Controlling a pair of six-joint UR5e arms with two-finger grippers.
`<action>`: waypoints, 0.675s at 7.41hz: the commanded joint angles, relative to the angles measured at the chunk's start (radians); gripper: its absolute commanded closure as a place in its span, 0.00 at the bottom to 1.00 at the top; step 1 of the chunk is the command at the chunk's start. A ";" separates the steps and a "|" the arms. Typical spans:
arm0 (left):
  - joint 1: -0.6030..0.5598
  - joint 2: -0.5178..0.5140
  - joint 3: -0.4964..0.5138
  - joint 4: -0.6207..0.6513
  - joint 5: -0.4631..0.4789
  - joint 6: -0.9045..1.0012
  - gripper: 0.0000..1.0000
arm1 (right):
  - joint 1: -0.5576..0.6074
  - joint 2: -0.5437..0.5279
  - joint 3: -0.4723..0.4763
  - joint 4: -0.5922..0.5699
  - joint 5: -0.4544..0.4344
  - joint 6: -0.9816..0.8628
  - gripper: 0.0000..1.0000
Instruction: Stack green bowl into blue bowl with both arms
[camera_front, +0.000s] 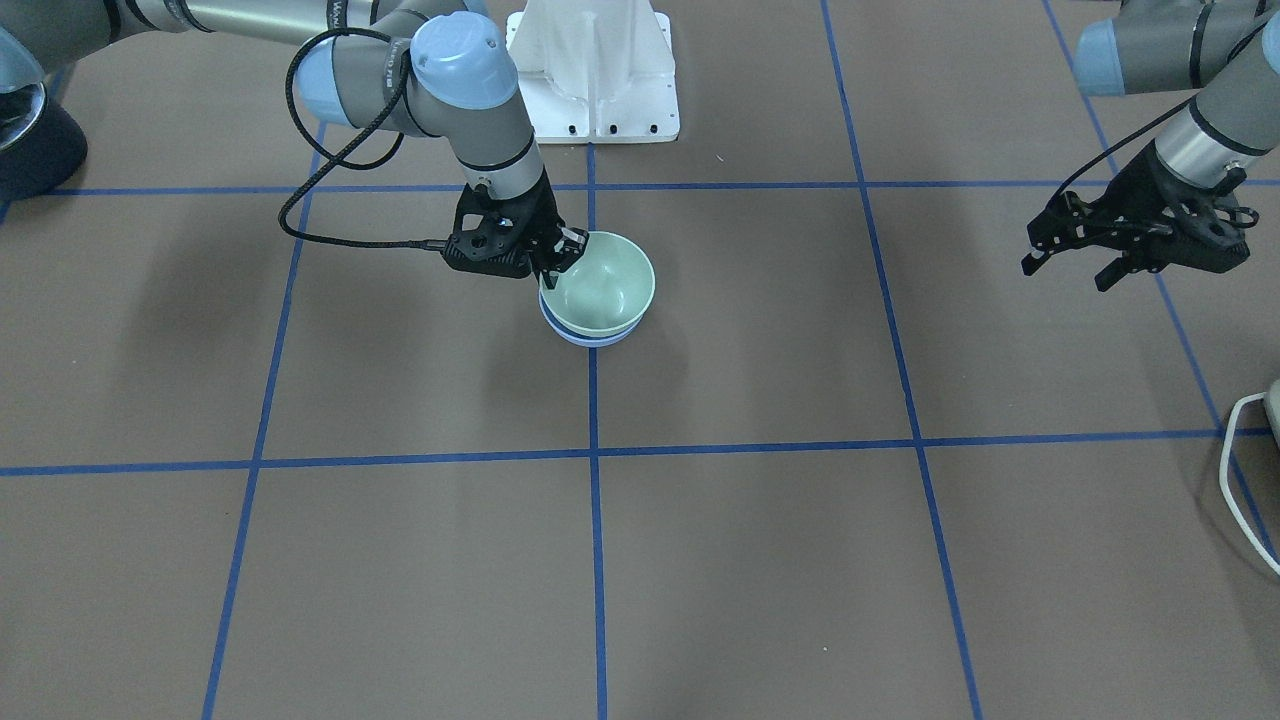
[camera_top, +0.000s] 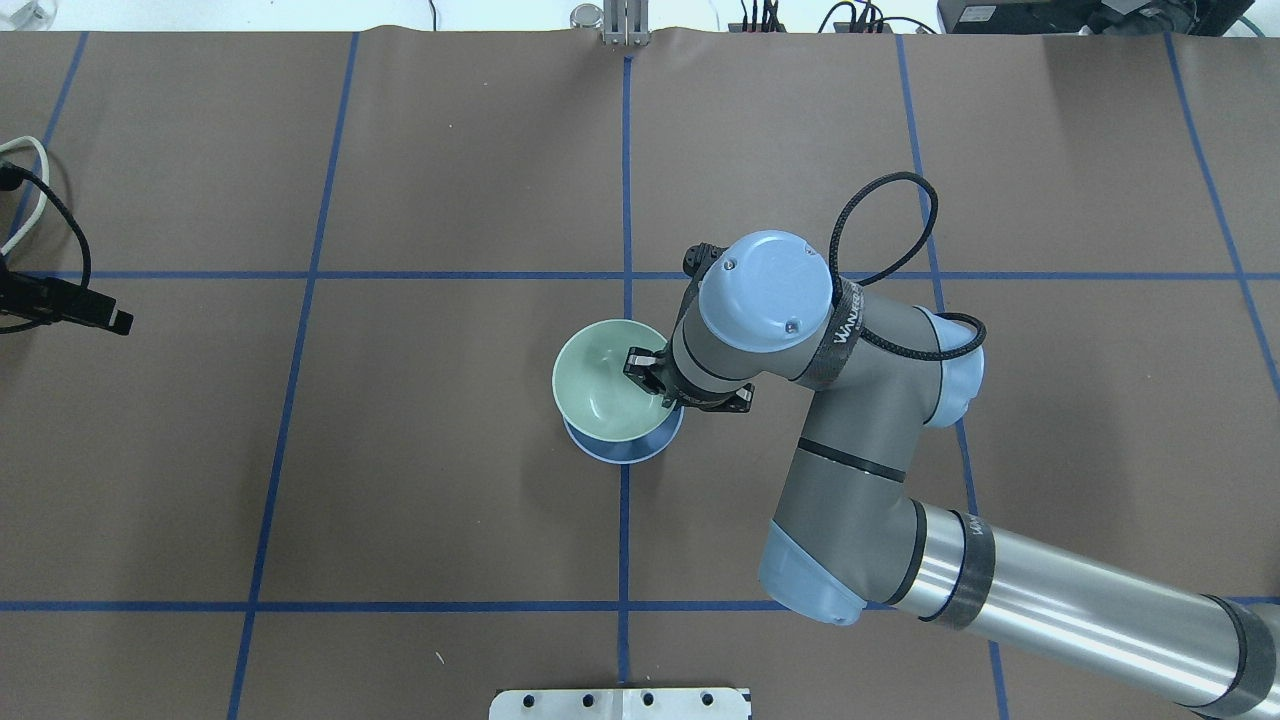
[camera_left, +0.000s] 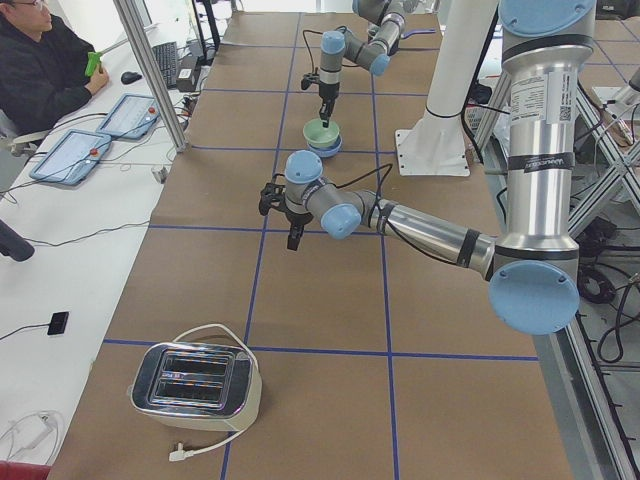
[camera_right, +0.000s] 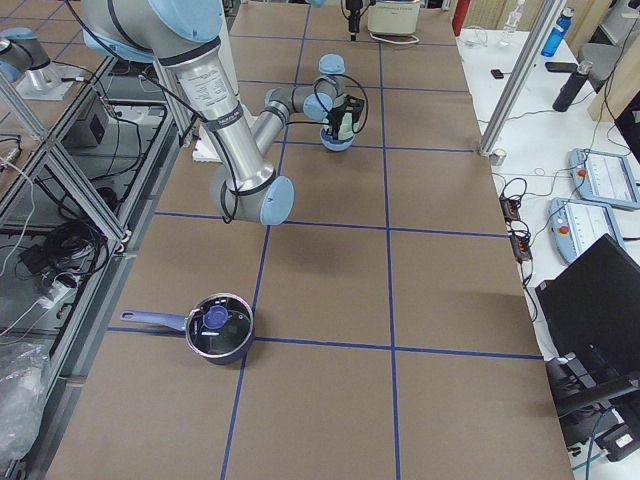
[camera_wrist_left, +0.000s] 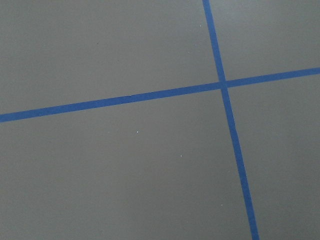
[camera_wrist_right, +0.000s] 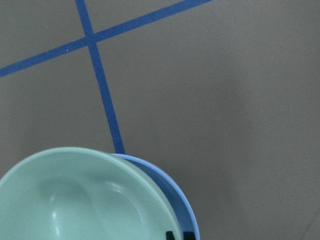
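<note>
The green bowl (camera_front: 605, 285) is held just above the blue bowl (camera_front: 592, 338) near the middle of the brown worktop (camera_front: 700, 560), over a blue tape line (camera_front: 594, 400). Only a thin crescent of the blue bowl shows beneath it. The right hand (camera_front: 560, 262) pinches the green bowl's rim, one finger inside, the other outside and largely hidden. The left hand (camera_front: 1067, 274) hangs well apart, fingers spread, holding nothing. The overhead view cuts most of it off.
</note>
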 joint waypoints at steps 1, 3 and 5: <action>0.000 -0.001 0.001 0.000 0.000 0.000 0.03 | 0.003 -0.005 -0.006 0.029 0.000 -0.001 1.00; 0.000 -0.001 0.002 0.000 0.000 0.000 0.03 | 0.012 -0.008 -0.009 0.031 0.000 -0.001 0.93; 0.000 -0.001 0.002 0.000 0.000 -0.002 0.03 | 0.012 -0.008 -0.021 0.036 0.000 -0.003 0.86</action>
